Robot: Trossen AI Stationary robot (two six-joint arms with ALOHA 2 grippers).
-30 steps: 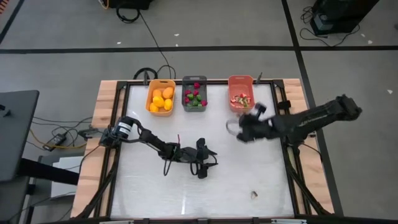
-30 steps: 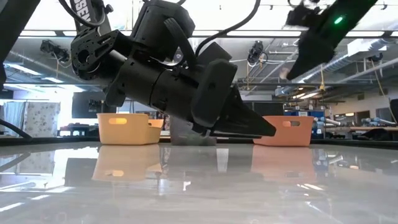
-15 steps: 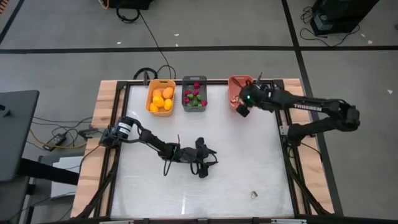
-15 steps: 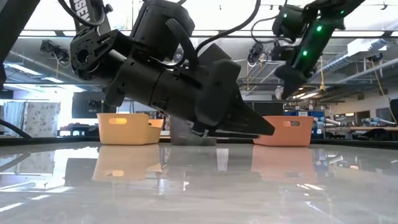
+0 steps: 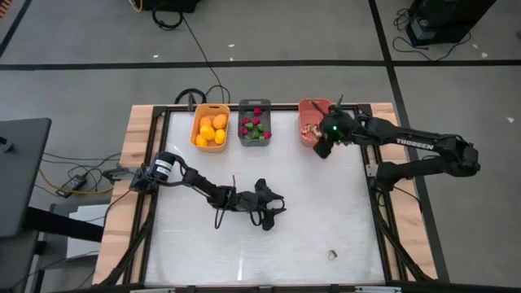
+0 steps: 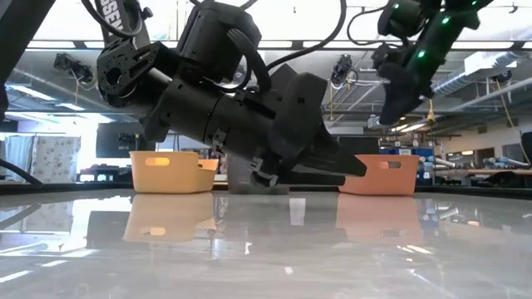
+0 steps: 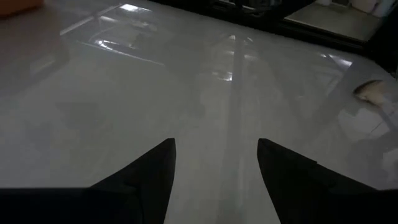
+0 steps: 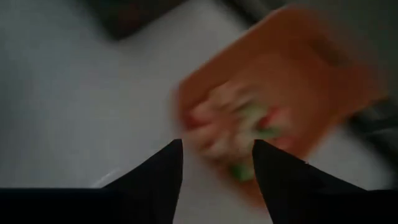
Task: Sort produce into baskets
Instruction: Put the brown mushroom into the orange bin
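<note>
In the high view, a wooden-edged table (image 5: 138, 146) with a glossy white top is filling the middle of the frame. Left of centre, the left gripper (image 5: 269, 210) is lying low over the bare white surface, its dark, wedge-shaped fingers (image 7: 146, 180) standing apart with nothing between them.

Along the table's upper edge three small rectangular plastic baskets are sitting in a row. The yellow-orange basket (image 5: 210, 110) is holding rounded, smooth yellow-orange fruits (image 5: 210, 132). Just beside it, the dark grey basket (image 5: 254, 103) is holding tiny red-pink pieces (image 5: 257, 112) and small green bits (image 5: 256, 130). Further right, the salmon-coral basket (image 5: 310, 106) is holding pale pinkish slices (image 8: 230, 124) mixed with green and red, blurred in the right wrist view.

The right gripper (image 5: 323, 149) is hovering at the near edge of the salmon-coral basket, right of centre in the upper half of the frame, a green light glowing on its wrist. Its pointed dark fingers (image 8: 158, 177) are spread apart, gripping nothing.

In the lower right of the table, a small pale piece (image 5: 332, 255) is lying alone, well apart from both arms.
</note>
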